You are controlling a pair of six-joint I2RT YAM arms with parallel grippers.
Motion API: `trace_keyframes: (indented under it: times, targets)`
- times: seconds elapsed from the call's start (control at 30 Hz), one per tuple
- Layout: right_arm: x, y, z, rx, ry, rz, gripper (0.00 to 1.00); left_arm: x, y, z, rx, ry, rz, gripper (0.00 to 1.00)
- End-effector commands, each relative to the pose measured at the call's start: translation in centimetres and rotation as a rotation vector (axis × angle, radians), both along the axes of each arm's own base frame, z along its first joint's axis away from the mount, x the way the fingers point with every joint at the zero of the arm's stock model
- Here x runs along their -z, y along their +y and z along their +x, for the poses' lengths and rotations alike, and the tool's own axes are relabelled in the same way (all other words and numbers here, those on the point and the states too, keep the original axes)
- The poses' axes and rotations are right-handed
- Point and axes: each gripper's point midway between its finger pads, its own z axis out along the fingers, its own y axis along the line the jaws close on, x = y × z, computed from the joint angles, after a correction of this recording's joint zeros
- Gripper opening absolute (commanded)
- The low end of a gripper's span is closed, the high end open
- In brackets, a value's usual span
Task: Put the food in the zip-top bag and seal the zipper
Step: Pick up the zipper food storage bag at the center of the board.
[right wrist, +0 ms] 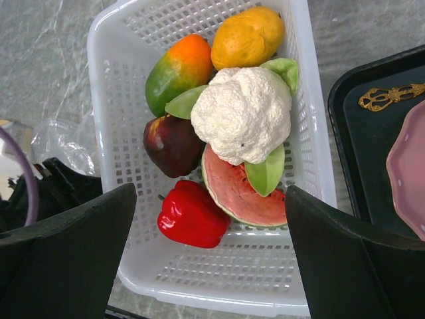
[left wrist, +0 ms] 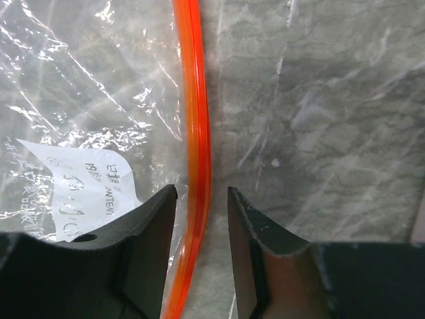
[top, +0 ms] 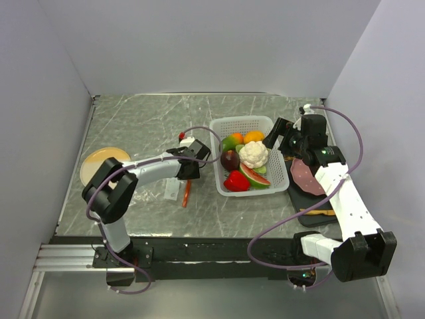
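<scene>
The clear zip-top bag (left wrist: 86,86) lies flat on the marble table, and its orange-red zipper (left wrist: 198,119) runs straight between my left gripper's fingers. The left gripper (left wrist: 201,193) straddles that strip, narrowed but open, with a gap still showing on each side. From above, this gripper (top: 188,176) points down at the bag (top: 174,189). The food sits in the white basket (right wrist: 219,292): cauliflower (right wrist: 242,113), red pepper (right wrist: 192,216), watermelon slice (right wrist: 242,193), dark purple ball (right wrist: 171,143), mango (right wrist: 176,70) and orange (right wrist: 247,36). Hovering wide open over the basket, my right gripper (right wrist: 211,199) holds nothing.
A black tray (top: 299,199) right of the basket carries a pink plate (top: 307,176) and yellow sticks (top: 317,212). A round tan plate (top: 99,165) lies at the table's left edge. Grey walls close in the left, back and right sides.
</scene>
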Motion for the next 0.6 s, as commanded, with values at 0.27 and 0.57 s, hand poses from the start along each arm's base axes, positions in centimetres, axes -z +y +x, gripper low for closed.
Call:
trace_keyframes:
  times: [0.27,0.57]
  targets:
    - [-2.48,0.26,0.55,-0.006,-0.066,0.014,1.00,-0.91,-0.42,0.87,-0.039,-0.053,-0.027,0.29]
    - [-1.98,0.26,0.45,-0.006,-0.052,0.017,1.00,-0.82,0.08,0.68,-0.054,-0.052,-0.016,0.15]
